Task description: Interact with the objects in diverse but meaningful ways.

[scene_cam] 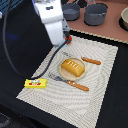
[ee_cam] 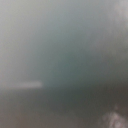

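A dark tabletop (scene_cam: 15, 30) carries a pale woven placemat (scene_cam: 102, 70) laid at a slant, with a lighter brown surface along the far edge. The pincer (scene_cam: 66, 44) hangs at the placemat's far corner toward the exterior view's left, pointing down; its fingertips are blurred against the mat, so whether they are spread or pressed together cannot be told. The white arm (scene_cam: 50, 17) rises from it steeply toward the upper edge of the frame, tilted slightly, with a dark cable looping off to the exterior view's left. The wrist view is a grey-green blur and shows nothing identifiable.

Just beside the pincer lies a small plate (scene_cam: 73, 76) bearing the golden-orange bread loaf (scene_cam: 73, 67). The orange-handled knife (scene_cam: 91, 61) lies beyond the plate; the orange-handled fork (scene_cam: 71, 82) lies on its near side. The flat yellow packet (scene_cam: 35, 83) rests at the placemat's near-left corner. Two grey pots (scene_cam: 95, 14) stand on the brown surface.
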